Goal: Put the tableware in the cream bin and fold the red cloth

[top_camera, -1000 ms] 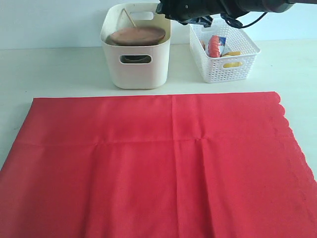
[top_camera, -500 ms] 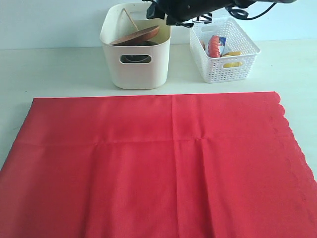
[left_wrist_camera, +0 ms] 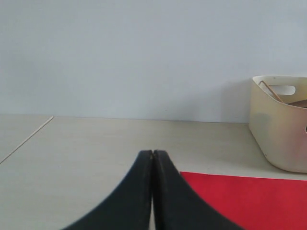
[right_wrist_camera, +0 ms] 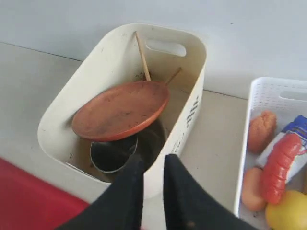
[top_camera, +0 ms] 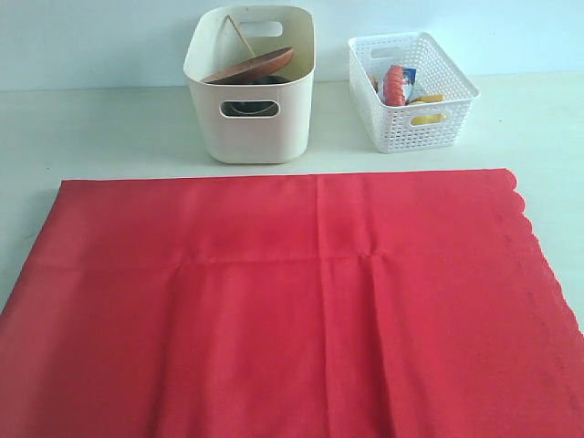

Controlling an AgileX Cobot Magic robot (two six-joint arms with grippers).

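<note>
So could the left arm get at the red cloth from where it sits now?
Probably yes. The left gripper, jaws shut, sits close to a corner of the red cloth, with only bare table between them. Nothing lies on the cloth, so the way looks free.

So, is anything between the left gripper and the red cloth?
Nothing visible does. Only bare table lies between the shut left gripper and the red cloth, and nothing lies on the cloth. The cream bin stands apart, beyond its edge.
</note>
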